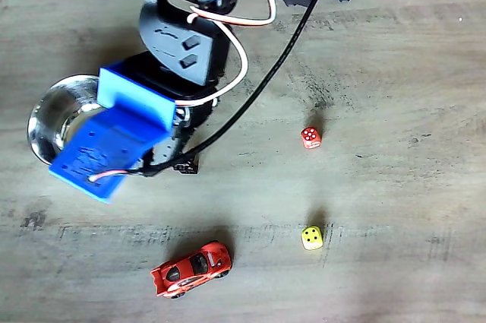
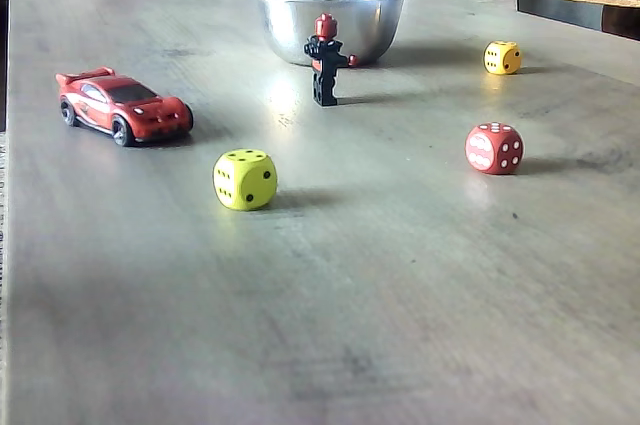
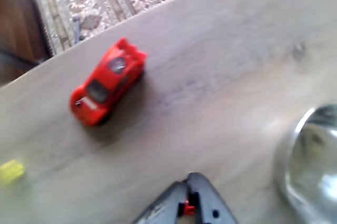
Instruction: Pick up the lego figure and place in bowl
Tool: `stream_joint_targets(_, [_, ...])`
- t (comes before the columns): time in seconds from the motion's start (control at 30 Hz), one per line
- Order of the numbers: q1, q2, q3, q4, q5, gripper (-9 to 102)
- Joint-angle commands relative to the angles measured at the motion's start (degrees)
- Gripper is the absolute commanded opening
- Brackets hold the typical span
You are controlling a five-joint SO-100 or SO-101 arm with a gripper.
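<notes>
In the wrist view the gripper [image 3: 187, 207] is seen at the bottom edge with its fingers [image 3: 206, 203] holding nothing; the small red thing seen between them is part of the lego figure beyond them. In a fixed view the lego figure [image 2: 323, 60] is seen upright, just in front of the bowl [image 2: 285, 17] near the far edge of the desk [image 2: 400, 275]. A red toy car [image 2: 122, 105] is placed toward the left edge, a yellow-green dice [image 2: 245, 179] and a red dice [image 2: 493, 148] lie nearer the front, and a yellow dice [image 2: 502, 57] is set beside the bowl toward the right edge.
</notes>
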Motion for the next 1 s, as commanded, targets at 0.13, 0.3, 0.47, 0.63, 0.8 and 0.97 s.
stream_joint_targets(0.13, [2.1,0.3,-3.7,-0.4,0.6,-1])
stream_joint_targets(0.3, [2.0,0.3,-2.9,-0.4,0.6,-1])
stream_joint_targets(0.47, [1.7,0.3,-2.9,-0.4,0.6,-1])
stream_joint_targets(0.63, [1.4,0.5,-2.9,-0.3,0.7,-1])
stream_joint_targets(0.8, [1.4,0.8,-2.9,0.1,0.7,-1])
stream_joint_targets(0.97, [1.3,1.2,-3.9,7.5,0.7,-1])
